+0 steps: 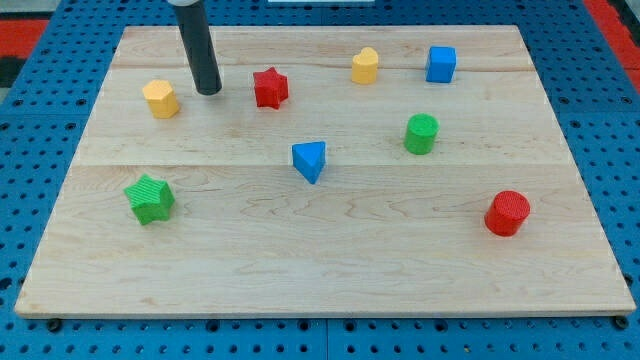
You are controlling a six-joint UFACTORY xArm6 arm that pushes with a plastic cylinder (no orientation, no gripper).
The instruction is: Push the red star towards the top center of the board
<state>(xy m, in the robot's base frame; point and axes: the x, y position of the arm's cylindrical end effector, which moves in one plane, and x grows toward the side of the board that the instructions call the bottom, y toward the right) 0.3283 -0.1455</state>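
From my remote seat I take the red star (270, 87) as my landmark. It sits in the upper part of the worktop (330, 250), left of the middle, flat on the wood and touching nothing.

My end effector is a bare dark rod with no jaws, so there is nothing to open or close and it holds nothing. My tip (208, 92) rests on the wood just to the view's left of the red star, at about the same height in the view, with a small strip of bare wood between them; they are apart, not touching.

Further to the view's left of the star, beyond my tip, stands a yellow block (161, 98), hexagon-like in shape as far as I can tell. To the star's right, slightly higher in the view, is a second yellow block (365, 66), and beyond it a blue cube (441, 63).

Below the star and a little right lies a blue triangle (310, 160). Further right of the star and lower stands a green cylinder (421, 133). Well below and far right of the star is a red cylinder (507, 212). Well below and left of the star sits a green star (150, 197).
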